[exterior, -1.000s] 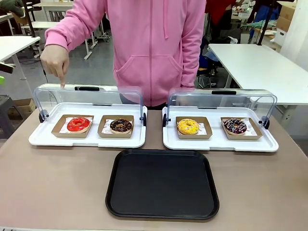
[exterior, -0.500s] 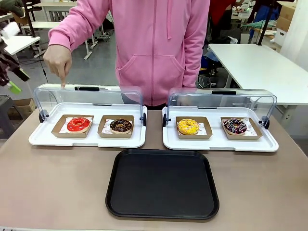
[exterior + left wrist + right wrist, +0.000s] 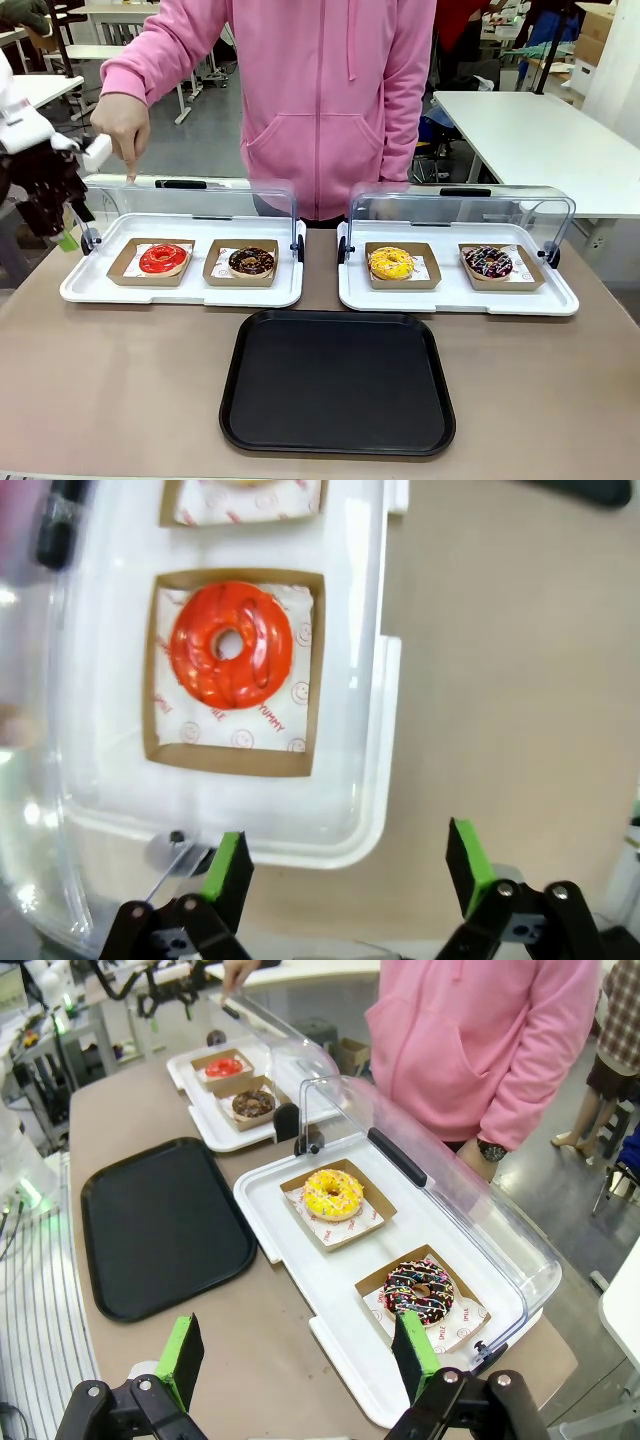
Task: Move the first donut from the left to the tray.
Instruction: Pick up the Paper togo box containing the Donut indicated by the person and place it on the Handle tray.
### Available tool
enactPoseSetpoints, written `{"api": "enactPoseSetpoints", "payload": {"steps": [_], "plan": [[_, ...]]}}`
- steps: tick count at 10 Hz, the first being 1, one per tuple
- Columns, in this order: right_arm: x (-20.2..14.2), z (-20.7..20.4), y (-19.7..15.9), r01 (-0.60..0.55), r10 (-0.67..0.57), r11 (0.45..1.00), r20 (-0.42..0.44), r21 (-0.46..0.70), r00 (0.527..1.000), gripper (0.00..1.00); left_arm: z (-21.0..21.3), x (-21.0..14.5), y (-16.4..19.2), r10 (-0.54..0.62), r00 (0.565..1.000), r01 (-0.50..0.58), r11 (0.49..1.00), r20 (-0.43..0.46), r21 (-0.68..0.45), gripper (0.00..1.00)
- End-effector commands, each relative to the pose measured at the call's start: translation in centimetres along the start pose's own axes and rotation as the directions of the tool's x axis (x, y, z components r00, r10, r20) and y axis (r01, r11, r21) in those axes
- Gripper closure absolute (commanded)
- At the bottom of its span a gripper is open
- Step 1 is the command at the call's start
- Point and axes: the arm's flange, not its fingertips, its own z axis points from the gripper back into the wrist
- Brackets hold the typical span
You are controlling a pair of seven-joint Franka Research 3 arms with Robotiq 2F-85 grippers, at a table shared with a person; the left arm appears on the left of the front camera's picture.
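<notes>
The red-glazed donut [image 3: 164, 258] sits in its brown square holder at the left end of the left white tray [image 3: 180, 296]; it is the first donut from the left. My left gripper [image 3: 62, 232] hangs just off that tray's left end, above the table. In the left wrist view its jaws [image 3: 348, 865] stand open over the tray's edge, with the red donut [image 3: 232, 658] ahead and nothing between them. The black tray [image 3: 338, 380] lies at the near middle. My right gripper [image 3: 298, 1355] is open and high over the table's right end, far from the red donut [image 3: 224, 1067] and the black tray [image 3: 160, 1225].
A chocolate donut [image 3: 251, 262] lies beside the red one. A second white tray [image 3: 458, 298] holds a yellow donut [image 3: 390, 262] and a sprinkled donut [image 3: 488, 262]. Both clear lids [image 3: 185, 205] stand raised at the back. A person's hand [image 3: 122, 128] points down at the left lid.
My left arm has come into the front view from the left and dropped toward the left end of the white tray. The person's pointing hand has stayed in place.
</notes>
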Motion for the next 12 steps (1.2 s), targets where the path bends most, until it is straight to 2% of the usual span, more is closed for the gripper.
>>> {"api": "enactPoseSetpoints", "payload": {"steps": [1, 2, 3, 4, 7, 10, 12], "plan": [[0.1, -0.1, -0.2, -0.025, 0.025, 1.0, 0.023, 0.0, 0.999, 0.0, -1.9, -0.4, -0.2, -0.069, 0.998, 0.069, 0.998, -0.006, 0.014, 0.0], [0.1, -0.1, -0.2, -0.025, 0.025, 1.0, 0.023, 0.0, 0.999, 0.0, -2.7, -0.2, -0.1, -0.094, 0.995, 0.094, 0.995, 0.013, 0.029, 0.0], [0.1, -0.1, -0.2, -0.025, 0.025, 1.0, 0.023, 0.0, 0.999, 0.0, -1.7, -0.2, -0.6, -0.05, 0.998, 0.051, 0.998, 0.031, -0.043, 0.0], [0.1, -0.1, -0.2, -0.025, 0.025, 1.0, 0.023, 0.0, 0.999, 0.0, -2.6, 0.0, 0.0, -0.054, 0.999, 0.054, 0.999, -0.008, 0.003, 0.0], [0.1, -0.1, -0.2, -0.025, 0.025, 1.0, 0.023, 0.0, 0.999, 0.0, -4.1, 0.5, -0.6, -0.073, 0.997, 0.074, 0.997, -0.016, 0.009, 0.0], [0.1, -0.1, -0.2, -0.025, 0.025, 1.0, 0.023, 0.0, 0.999, 0.0, -5.5, 1.5, -1.3, -0.111, 0.993, 0.11, 0.993, 0.025, 0.037, 0.0], [0.1, -0.1, -0.2, -0.025, 0.025, 1.0, 0.023, 0.0, 0.999, 0.0, -7.0, 1.8, -0.9, -0.109, 0.994, 0.108, 0.992, 0.014, 0.059, 0.0]]}}
